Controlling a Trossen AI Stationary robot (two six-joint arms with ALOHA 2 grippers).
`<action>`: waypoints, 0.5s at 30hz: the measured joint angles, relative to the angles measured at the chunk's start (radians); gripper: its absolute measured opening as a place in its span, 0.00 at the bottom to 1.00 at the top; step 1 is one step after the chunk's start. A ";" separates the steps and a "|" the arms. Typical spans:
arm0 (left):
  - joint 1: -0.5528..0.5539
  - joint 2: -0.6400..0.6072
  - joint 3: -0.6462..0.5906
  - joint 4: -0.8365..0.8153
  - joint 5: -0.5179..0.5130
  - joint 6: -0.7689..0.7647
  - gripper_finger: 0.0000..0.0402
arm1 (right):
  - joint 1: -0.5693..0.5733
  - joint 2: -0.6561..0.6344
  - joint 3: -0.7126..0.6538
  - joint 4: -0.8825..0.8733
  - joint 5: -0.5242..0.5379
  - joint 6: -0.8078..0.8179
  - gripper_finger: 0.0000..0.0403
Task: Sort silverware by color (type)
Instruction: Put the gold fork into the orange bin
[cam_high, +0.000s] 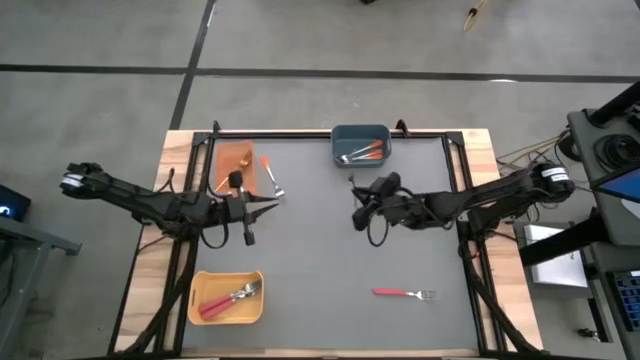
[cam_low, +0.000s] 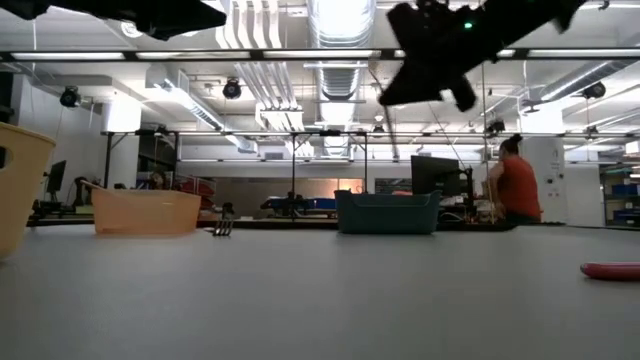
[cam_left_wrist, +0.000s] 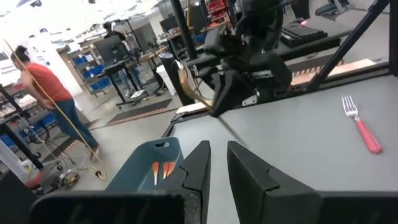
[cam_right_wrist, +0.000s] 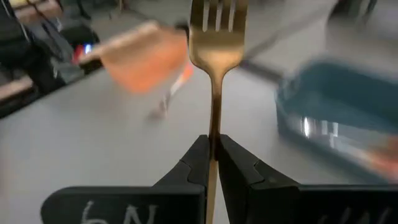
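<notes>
A thin all-gold fork (cam_right_wrist: 217, 37) sticks out of my right gripper (cam_right_wrist: 213, 140), which is shut on it above the table's middle (cam_high: 358, 215), toward the blue-grey bin (cam_high: 360, 143). My left gripper (cam_left_wrist: 217, 162) hovers near the orange bin (cam_high: 235, 165) with a narrow gap between its fingers and nothing in it. A red-handled fork (cam_high: 405, 293) lies flat on the mat near the front right. An orange-handled fork (cam_high: 272, 178) lies beside the orange bin. Red-handled forks lie in the yellow bin (cam_high: 226, 297), and orange-handled ones in the blue-grey bin. My right gripper pinches the gold fork's thin handle (cam_right_wrist: 215, 124) between its two fingers, partway along it. The fork lies along the fingers, tines pointing ahead, and the rest of the handle runs back between them. It is lifted clear of the table.
The three bins stand at the far left, the far middle and the near left of the grey mat (cam_high: 330, 250). The two arms face each other across the middle. A person (cam_low: 515, 185) stands in the room beyond the table.
</notes>
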 joint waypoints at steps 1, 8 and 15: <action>0.000 0.011 0.006 -0.002 0.000 -0.002 0.09 | 0.000 0.025 -0.001 0.083 0.022 -0.062 0.03; 0.001 0.101 0.107 0.001 -0.036 -0.043 0.09 | -0.003 0.178 -0.001 0.627 -0.012 -0.424 0.03; 0.001 0.174 0.178 -0.017 -0.041 -0.032 0.09 | -0.002 0.298 -0.001 0.853 -0.042 -0.530 0.03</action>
